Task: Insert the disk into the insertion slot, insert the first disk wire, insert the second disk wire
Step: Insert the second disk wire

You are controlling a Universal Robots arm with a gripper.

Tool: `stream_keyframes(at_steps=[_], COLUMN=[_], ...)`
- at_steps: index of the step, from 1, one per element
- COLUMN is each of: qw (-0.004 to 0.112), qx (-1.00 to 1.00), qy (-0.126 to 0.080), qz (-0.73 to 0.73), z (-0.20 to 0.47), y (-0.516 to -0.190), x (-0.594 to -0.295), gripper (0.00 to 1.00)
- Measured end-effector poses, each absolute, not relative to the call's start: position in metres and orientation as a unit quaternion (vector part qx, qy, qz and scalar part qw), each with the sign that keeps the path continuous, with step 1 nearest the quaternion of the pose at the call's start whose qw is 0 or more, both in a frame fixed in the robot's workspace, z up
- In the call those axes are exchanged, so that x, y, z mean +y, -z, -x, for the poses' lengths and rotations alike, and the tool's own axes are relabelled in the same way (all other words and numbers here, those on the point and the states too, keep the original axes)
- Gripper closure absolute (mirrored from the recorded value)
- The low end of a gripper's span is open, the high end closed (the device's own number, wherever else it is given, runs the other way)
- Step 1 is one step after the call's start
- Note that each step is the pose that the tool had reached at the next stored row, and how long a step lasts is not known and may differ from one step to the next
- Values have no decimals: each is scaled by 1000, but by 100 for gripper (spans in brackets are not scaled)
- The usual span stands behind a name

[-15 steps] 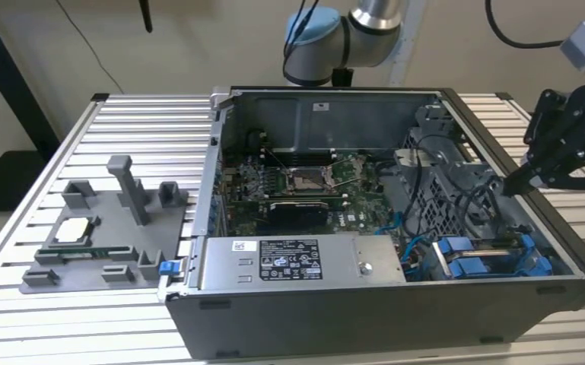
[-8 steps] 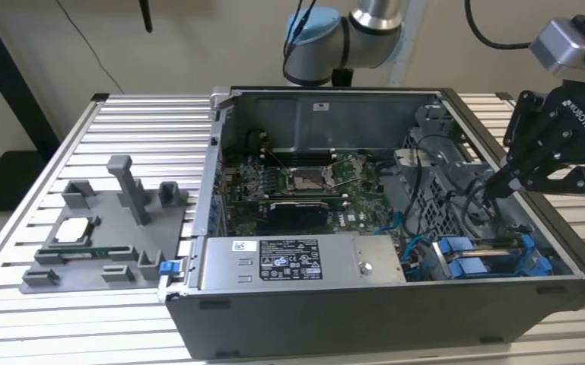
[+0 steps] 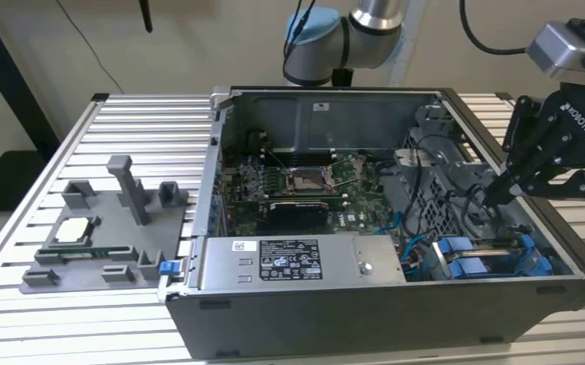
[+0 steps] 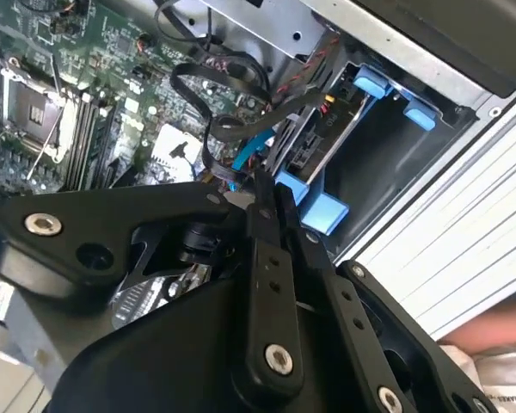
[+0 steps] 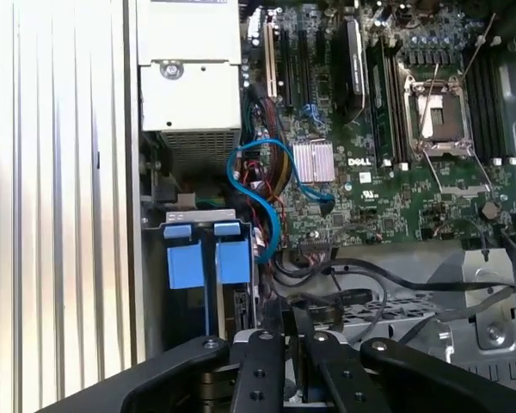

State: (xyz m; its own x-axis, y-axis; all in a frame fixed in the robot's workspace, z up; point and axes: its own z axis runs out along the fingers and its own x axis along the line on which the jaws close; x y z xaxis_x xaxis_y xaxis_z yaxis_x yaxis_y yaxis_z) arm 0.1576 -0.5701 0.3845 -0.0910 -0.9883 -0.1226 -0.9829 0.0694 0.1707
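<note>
Black gripper linkages fill the foreground in both wrist views, and the two fingers look pressed close together with only a thin gap, reaching down among the black cables inside the computer case; whether a cable is pinched between them I cannot tell. Seen from the exterior view, the gripper hangs over the case's corner that holds the drive cage, just above the blue carrier of the disk. That disk already sits in the insertion slot, its blue tabs sticking out of the grey bay. A light blue cable loops from beside the disk toward the green motherboard. The grey power-supply box lies along the case's near wall, next to the drive cage. Outside the case, on the slatted table, stands a grey parts fixture
</note>
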Motion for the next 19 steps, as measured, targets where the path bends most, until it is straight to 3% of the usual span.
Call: stream_keyframes(at_steps=[11,17,19], qw=[-7,-9,-16], qx=[-728,-727,-725], qy=[86,84,78], qz=[-680,-681,-684], z=[-136,-136,-135], y=[-377,-377,-376], x=[-573,-573,-573], gripper=[100,100,100])
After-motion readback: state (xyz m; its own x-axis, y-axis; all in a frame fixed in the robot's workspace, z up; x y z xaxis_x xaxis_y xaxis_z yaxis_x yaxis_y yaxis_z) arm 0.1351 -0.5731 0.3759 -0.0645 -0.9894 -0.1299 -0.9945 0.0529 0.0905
